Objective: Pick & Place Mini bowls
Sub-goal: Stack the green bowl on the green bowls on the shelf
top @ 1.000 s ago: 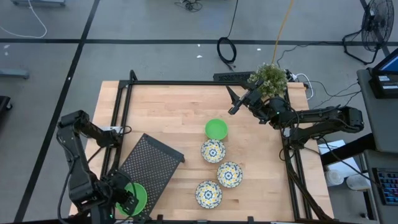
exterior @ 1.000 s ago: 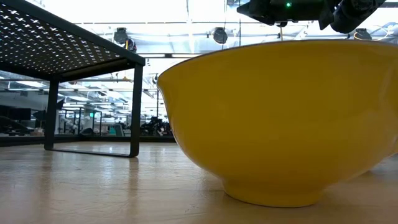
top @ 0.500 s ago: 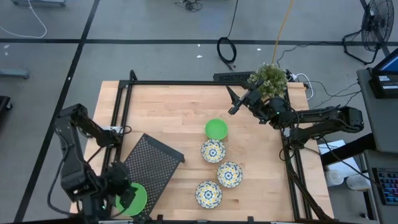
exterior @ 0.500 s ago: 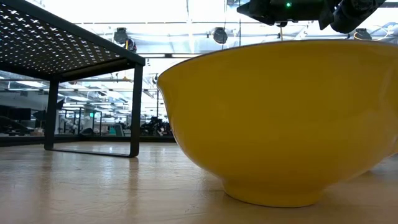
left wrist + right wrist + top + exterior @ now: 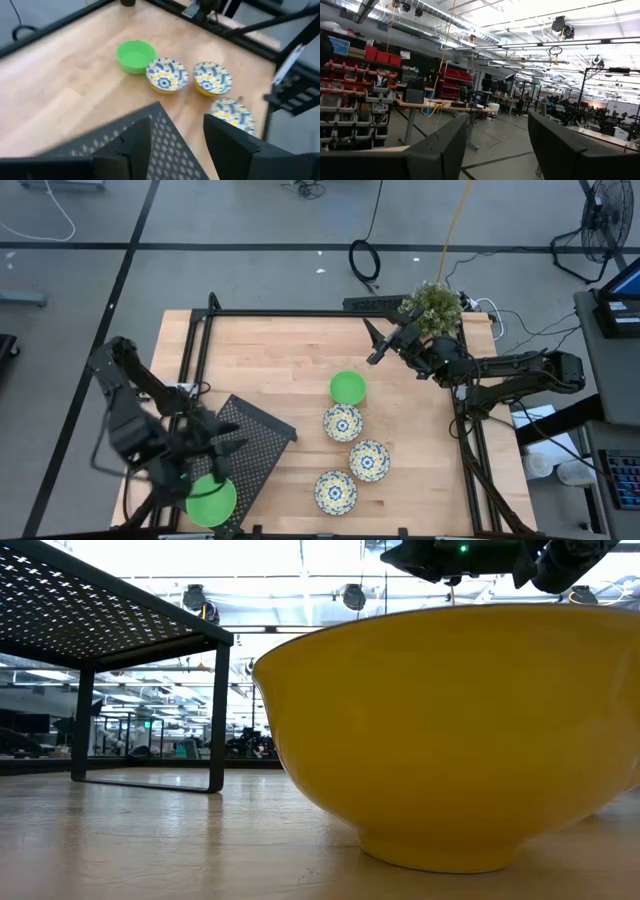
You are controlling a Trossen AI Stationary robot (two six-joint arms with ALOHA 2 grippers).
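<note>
Mini bowls are spread over the pale wooden table (image 5: 280, 360): a plain green bowl (image 5: 211, 502) lies at the near left corner, on the black perforated mesh tray (image 5: 245, 442), below the released jaws of the left gripper (image 5: 215, 455). Another smooth green bowl (image 5: 348, 388) and three round floral bowls (image 5: 342, 423) (image 5: 369, 461) (image 5: 335, 492) are clustered mid-table. The right gripper (image 5: 372, 345), jaws parted and empty, is held near the far edge.

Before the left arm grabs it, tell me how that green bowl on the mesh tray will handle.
The green bowl looks like thin plain plastic, so probably light and not fragile. Its smooth rim may slip between jaws. Sitting on the raised mesh tray, a push could slide it off.
</note>
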